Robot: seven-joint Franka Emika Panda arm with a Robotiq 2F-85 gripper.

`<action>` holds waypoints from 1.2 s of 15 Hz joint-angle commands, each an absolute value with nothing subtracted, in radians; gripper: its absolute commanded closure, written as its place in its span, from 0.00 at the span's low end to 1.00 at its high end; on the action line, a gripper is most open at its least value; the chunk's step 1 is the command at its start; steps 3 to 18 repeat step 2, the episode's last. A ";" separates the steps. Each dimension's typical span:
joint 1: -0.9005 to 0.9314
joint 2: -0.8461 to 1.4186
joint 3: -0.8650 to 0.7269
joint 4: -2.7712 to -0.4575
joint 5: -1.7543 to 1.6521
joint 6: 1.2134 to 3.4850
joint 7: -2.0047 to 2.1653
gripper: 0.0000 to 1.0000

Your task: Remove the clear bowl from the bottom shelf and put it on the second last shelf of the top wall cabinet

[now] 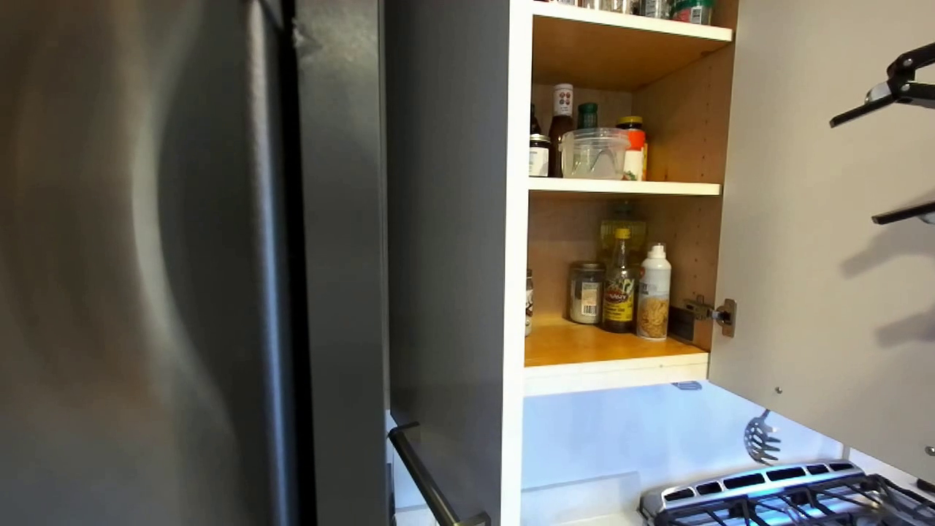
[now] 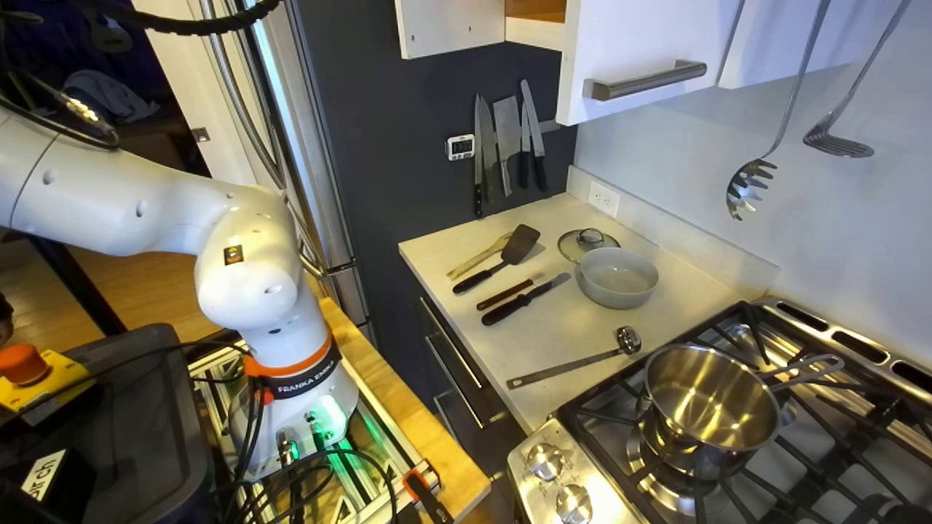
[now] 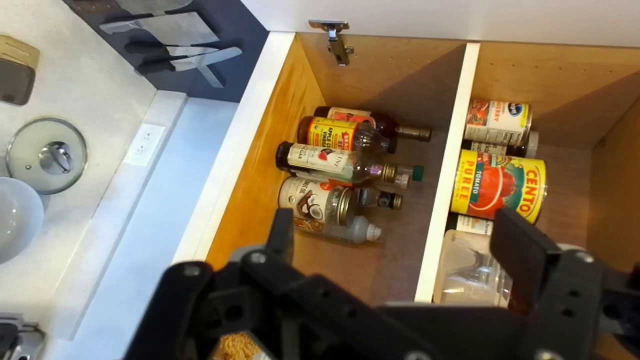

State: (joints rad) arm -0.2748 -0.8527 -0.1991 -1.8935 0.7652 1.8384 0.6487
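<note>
The clear bowl [image 1: 593, 155] stands upright on the middle shelf [image 1: 661, 189], one level above the bottom shelf [image 1: 562, 352], with bottles and jars behind and beside it. In the wrist view the clear bowl [image 3: 467, 272] shows beyond the shelf edge, partly hidden by the gripper. My gripper [image 1: 855, 169] is open and empty, out in front of the open cabinet door and apart from the bowl. In the wrist view the fingers of the gripper [image 3: 397, 225] are wide apart with nothing between them. The gripper is out of view in the exterior view of the counter.
The open cabinet door [image 1: 811, 219] flanks the shelves. Bottles [image 1: 619, 288] and a spray can [image 1: 654, 296] stand on the bottom shelf. A tomato can [image 3: 500, 185] is near the bowl. A pot [image 2: 710, 400] sits on the stove; a grey bowl [image 2: 619, 278] is on the counter.
</note>
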 commanded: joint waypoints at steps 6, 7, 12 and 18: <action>-0.274 -0.850 -0.201 -1.889 0.764 1.835 0.649 0.00; -0.274 -0.850 -0.201 -1.889 0.764 1.835 0.649 0.00; -0.274 -0.850 -0.201 -1.889 0.764 1.835 0.649 0.00; -0.274 -0.850 -0.201 -1.889 0.764 1.835 0.649 0.00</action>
